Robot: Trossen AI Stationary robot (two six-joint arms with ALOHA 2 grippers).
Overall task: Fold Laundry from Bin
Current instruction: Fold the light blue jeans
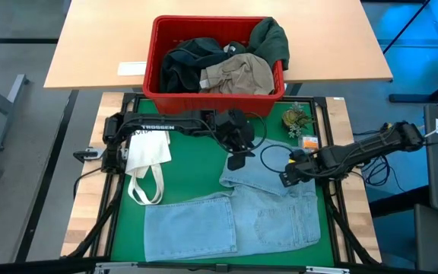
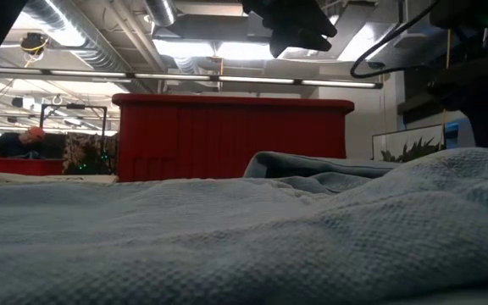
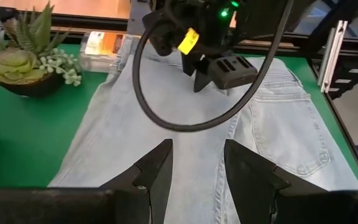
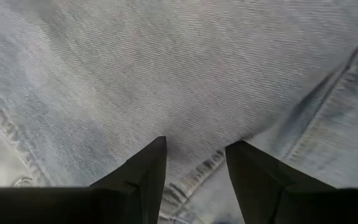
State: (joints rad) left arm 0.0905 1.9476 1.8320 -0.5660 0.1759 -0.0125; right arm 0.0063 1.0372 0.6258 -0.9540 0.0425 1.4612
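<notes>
Light blue jeans (image 1: 257, 217) lie spread flat on the green mat, with one leg running toward the table's left near the front edge. The red bin (image 1: 211, 99) stands behind the mat and holds dark green, black and khaki laundry (image 1: 226, 65). My left gripper (image 1: 239, 158) hangs open above the jeans' far edge (image 3: 185, 124), clear of the cloth. My right gripper (image 1: 286, 179) points steeply down, open, close over the denim (image 4: 166, 74) near a seam. Nothing is between its fingers.
A white tote bag (image 1: 147, 164) lies on the mat's left part beside the left arm's base. A small potted succulent (image 1: 296, 118) and a small orange-labelled box (image 1: 309, 141) sit at the far right. The bin (image 2: 227, 135) stands on a wooden table (image 1: 97, 46).
</notes>
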